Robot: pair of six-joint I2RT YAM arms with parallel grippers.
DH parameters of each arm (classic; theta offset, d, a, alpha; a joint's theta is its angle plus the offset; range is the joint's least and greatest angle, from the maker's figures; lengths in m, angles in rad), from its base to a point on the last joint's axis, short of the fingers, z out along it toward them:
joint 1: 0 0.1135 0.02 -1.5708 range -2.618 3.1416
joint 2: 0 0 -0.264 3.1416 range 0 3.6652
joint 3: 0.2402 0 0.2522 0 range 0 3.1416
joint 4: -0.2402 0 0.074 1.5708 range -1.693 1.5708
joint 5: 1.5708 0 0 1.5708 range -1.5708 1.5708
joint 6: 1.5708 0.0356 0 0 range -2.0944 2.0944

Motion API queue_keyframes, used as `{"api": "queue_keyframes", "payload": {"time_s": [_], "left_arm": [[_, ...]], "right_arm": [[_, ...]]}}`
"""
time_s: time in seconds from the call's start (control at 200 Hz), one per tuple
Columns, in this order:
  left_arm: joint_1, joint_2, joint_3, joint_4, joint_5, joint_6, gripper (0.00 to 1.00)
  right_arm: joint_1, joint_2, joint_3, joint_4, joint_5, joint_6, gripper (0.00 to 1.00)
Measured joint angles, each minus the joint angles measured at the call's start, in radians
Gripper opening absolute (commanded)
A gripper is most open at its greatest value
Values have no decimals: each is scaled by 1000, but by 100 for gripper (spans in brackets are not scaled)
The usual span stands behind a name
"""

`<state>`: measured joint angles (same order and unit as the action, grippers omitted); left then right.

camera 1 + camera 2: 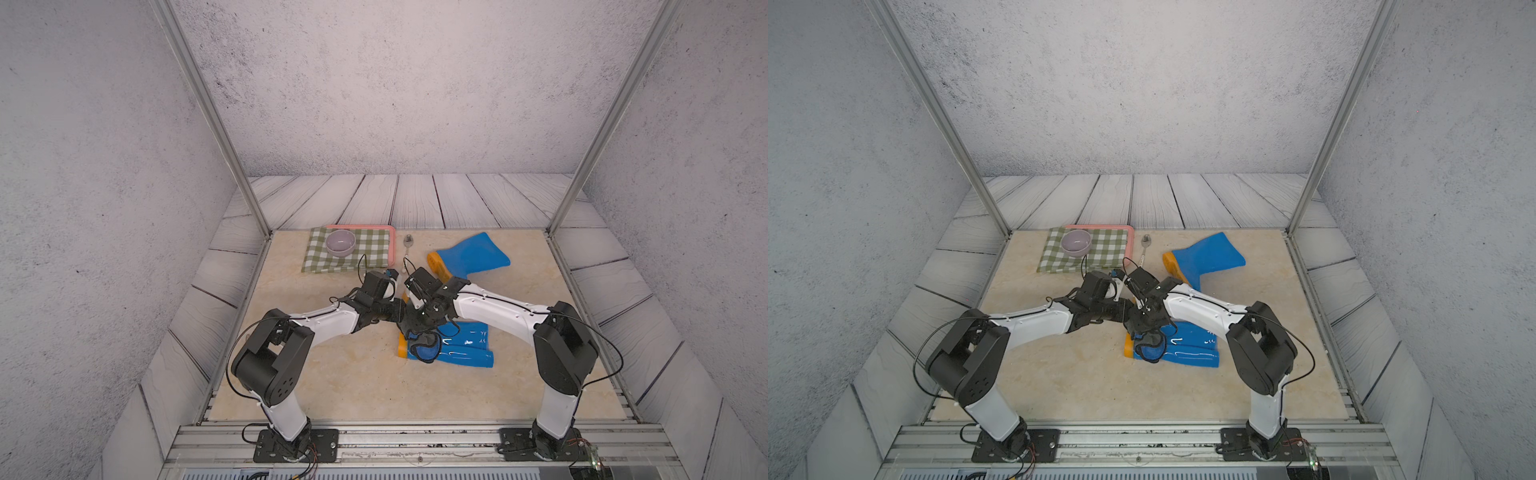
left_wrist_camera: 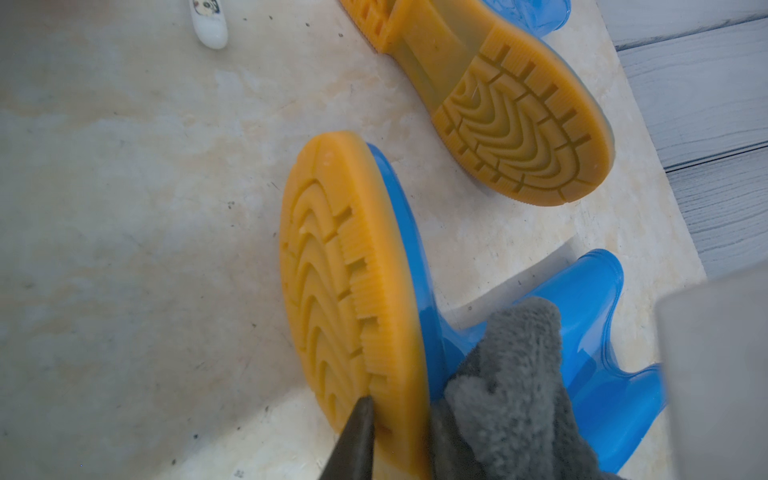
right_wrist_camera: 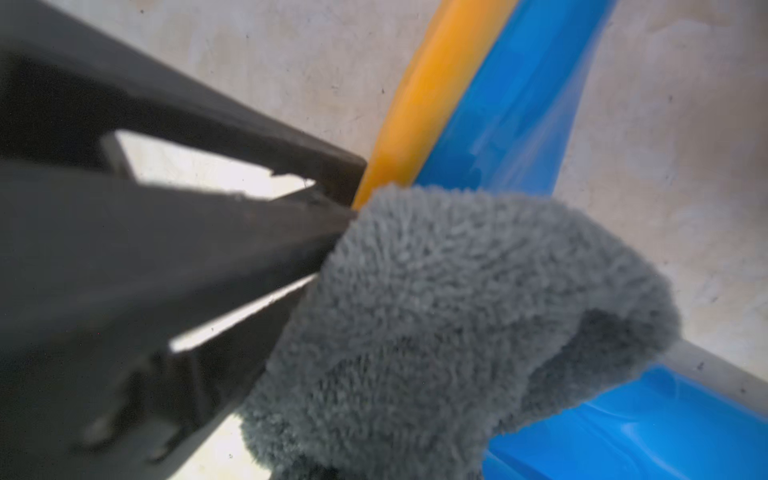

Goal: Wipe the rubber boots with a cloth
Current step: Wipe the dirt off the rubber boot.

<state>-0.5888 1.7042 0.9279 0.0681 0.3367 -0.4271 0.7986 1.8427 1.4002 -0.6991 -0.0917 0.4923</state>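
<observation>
Two glossy blue rubber boots with yellow-orange soles lie on their sides. One boot [image 1: 473, 253] [image 1: 1208, 255] is at the back right. The nearer boot [image 1: 465, 345] [image 1: 1192, 349] lies mid-table. My left gripper [image 1: 399, 311] [image 2: 399, 449] is shut on the edge of the near boot's sole [image 2: 332, 270], one finger on the tread, one on the blue side. My right gripper [image 1: 415, 328] is shut on the dark grey cloth [image 1: 426, 351] [image 3: 457, 324], which drapes onto the near boot's foot part and hides the fingertips. The cloth [image 2: 519, 386] touches the blue rubber beside the sole.
At the back left, a pink tray [image 1: 357, 226] carries a green-and-white checked cloth [image 1: 365, 253] and a lilac bowl [image 1: 340, 243]. A spoon [image 1: 408, 245] lies between the tray and the far boot. Metal frame posts stand at the table's back corners.
</observation>
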Motion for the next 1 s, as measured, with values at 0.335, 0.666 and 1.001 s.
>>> {"api": "queue_keyframes", "payload": {"time_s": [0.335, 0.666, 1.001], "left_arm": [[0, -2, -7, 13, 1, 0, 24], [3, -2, -7, 14, 6, 0, 24], [6, 7, -5, 23, 18, 0, 24]], "right_arm": [[-95, 15, 44, 27, 0, -17, 0], [-154, 163, 246, 14, -23, -39, 0], [-234, 336, 476, -71, -92, -45, 0]]}}
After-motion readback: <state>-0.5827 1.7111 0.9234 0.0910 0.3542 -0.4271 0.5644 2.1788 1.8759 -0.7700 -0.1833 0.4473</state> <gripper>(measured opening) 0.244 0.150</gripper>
